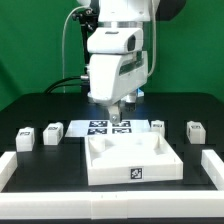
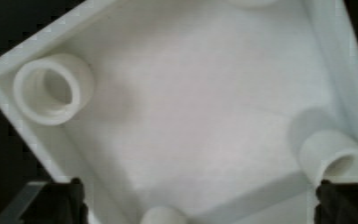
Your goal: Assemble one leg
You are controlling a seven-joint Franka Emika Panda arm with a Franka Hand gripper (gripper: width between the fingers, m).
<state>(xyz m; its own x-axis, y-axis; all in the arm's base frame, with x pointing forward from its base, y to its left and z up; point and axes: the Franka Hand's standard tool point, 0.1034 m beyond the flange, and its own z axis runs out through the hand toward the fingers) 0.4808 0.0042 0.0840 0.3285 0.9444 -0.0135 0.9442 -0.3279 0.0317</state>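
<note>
Several small white legs with tags stand on the black table: two at the exterior view's left and two at its right. The large white tabletop lies tray-side up in front. My gripper hangs over its back edge, open and empty. In the wrist view the tabletop's inside fills the picture, with one round socket and another. My gripper has dark fingers spread wide, with nothing between them. No leg shows in the wrist view.
The marker board lies flat behind the tabletop, partly under my gripper. Low white walls stand at the front corners, one at the exterior view's left and one at its right. A green backdrop closes the back.
</note>
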